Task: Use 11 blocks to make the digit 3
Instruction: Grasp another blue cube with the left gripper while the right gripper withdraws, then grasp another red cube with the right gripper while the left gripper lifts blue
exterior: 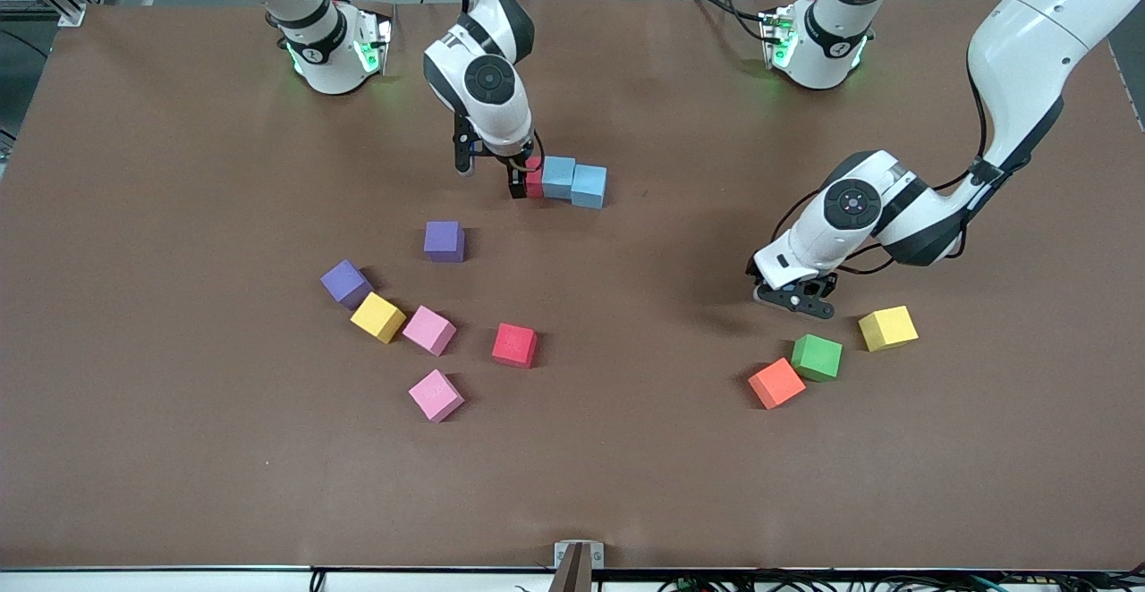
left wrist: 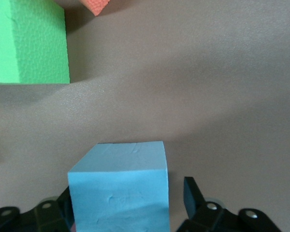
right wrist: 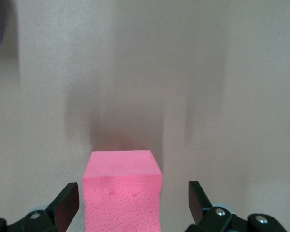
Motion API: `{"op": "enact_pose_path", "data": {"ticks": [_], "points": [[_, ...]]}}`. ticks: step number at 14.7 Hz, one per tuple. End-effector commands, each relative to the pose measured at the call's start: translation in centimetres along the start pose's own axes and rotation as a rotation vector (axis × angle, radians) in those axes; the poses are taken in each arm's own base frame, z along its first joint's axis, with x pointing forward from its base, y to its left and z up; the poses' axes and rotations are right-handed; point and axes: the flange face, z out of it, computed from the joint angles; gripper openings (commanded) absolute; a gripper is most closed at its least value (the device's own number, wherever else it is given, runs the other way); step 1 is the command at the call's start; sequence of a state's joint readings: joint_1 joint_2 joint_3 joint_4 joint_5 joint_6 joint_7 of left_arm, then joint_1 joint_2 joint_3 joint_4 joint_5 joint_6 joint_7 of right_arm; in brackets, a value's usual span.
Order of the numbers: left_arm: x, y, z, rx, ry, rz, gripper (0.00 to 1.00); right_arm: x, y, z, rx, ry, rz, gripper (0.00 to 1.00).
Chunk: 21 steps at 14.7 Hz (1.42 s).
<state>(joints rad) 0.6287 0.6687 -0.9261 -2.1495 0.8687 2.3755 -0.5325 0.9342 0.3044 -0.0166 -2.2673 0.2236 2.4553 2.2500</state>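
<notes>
Forming digit 3 (exterior: pixel 565 181) mid-table: red+2 blue blocks. R gripper (right wrist: pixel 134 203) spread round red block (right wrist: pixel 122 188). L gripper (left wrist: pixel 128 208) straddling blue block (left wrist: pixel 118 186), grip unconfirmed. Foam: light, squashy; take flat sides.

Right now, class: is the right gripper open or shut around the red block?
Open. In the right wrist view the right gripper fingers stand apart from the red block, gaps showing on both sides.

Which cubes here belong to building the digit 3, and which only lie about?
For the job: three light blue blocks, two red blocks, two pink blocks, two yellow blocks, green block, orange block.
Lying about: two purple cubes.
</notes>
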Motion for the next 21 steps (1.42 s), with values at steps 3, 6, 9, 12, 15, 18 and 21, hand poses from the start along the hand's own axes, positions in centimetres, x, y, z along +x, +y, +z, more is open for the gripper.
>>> {"op": "enact_pose_path", "data": {"ticks": [3,6,9,12,15,18,21], "points": [[0.5,-0.3,-0.6,0.011,0.029,-0.026,0.52,0.3,-0.1,-1.9,-0.014,-0.017,-0.005,1.0],[1.7,-0.5,-1.7,0.021,0.051,-0.136,0.52,1.2,-3.3,-5.0,-0.032,-0.024,-0.006,1.0],[3.5,1.7,-3.3,0.013,0.094,-0.306,0.52,1.9,-7.8,-9.3,0.024,-0.083,-0.016,1.0],[5.2,4.0,-4.8,-0.007,0.129,-0.462,0.52,2.5,-14.9,-12.4,0.103,-0.13,0.018,1.0],[6.0,4.2,-5.2,0.005,0.117,-0.543,0.53,3.9,-21.2,-13.6,0.159,-0.121,0.05,1.0],[6.0,4.1,-5.1,0.002,0.113,-0.578,0.53,5.2,-26.6,-13.6,0.18,-0.113,0.086,1.0],[6.1,4.0,-5.2,-0.001,0.115,-0.594,0.53,6.2,-29.0,-11.8,0.2,-0.053,0.07,1.0]]}}
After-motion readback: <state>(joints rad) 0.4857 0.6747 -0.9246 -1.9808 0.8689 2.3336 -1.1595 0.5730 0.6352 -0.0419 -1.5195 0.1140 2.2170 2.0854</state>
